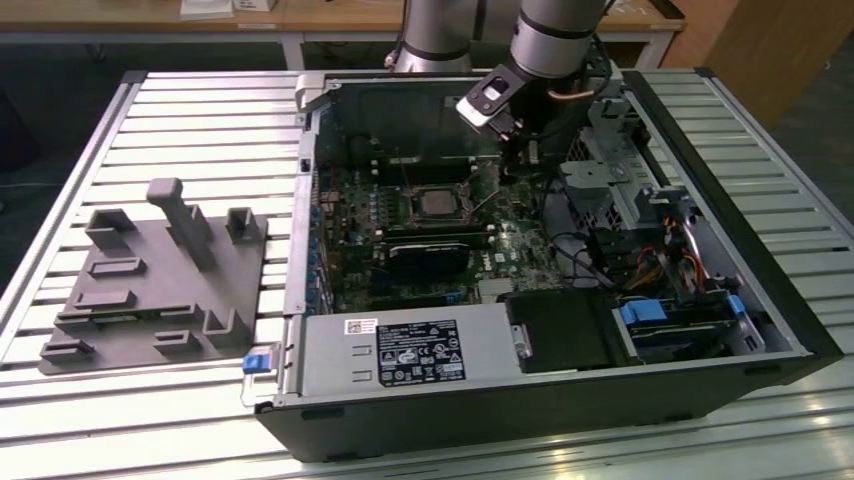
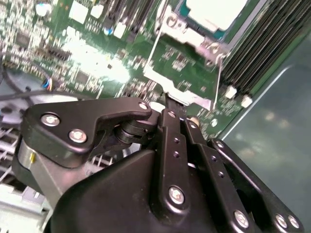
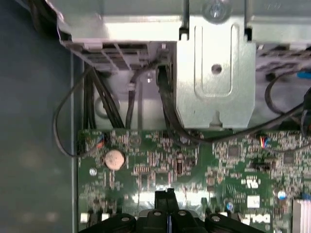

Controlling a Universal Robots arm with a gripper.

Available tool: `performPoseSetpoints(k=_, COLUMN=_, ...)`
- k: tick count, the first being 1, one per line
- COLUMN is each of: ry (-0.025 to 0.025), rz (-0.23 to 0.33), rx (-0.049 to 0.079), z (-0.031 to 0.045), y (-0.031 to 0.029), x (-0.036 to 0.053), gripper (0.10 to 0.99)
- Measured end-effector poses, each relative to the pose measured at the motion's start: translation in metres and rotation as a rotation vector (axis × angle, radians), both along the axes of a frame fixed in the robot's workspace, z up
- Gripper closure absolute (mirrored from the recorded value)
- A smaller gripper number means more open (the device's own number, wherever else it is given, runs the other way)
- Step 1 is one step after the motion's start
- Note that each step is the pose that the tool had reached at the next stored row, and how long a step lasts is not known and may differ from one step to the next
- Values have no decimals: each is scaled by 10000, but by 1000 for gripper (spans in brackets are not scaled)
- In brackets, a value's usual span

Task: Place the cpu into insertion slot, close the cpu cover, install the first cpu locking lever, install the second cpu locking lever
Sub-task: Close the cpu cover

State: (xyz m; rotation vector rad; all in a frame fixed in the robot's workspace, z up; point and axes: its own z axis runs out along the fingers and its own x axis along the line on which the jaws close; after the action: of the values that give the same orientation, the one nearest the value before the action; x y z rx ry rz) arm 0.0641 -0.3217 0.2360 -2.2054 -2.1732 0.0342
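The small square cpu [image 2: 214, 10], pale grey and metallic on top, lay in the silvery-rimmed insertion slot [image 1: 412, 205] on the green motherboard [image 3: 194, 160]. Near it hovered the black gripper [image 3: 167, 194], its fingertips pressed together, grasping nothing.

The cpu [image 1: 435, 204] lies in the insertion slot [image 1: 411, 196]. The gripper [image 1: 525, 155] hangs near the slot, on the exterior view's right; a grey fixture plate [image 1: 147, 290] lies well apart, on that view's left.
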Motion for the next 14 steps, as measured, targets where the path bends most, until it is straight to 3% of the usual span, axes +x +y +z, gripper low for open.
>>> performPoseSetpoints(k=1, ry=97, rz=0, rx=1, z=-1, y=0, x=1, gripper=980)
performPoseSetpoints(k=2, ry=130, rz=0, rx=1, z=-1, y=0, x=1, gripper=980)
performPoseSetpoints(k=8, ry=141, rz=0, rx=2, z=-1, y=0, x=-1, gripper=980)
performPoseSetpoints(k=14, ry=124, rz=1, rx=0, z=-1, y=0, x=-105, gripper=980)
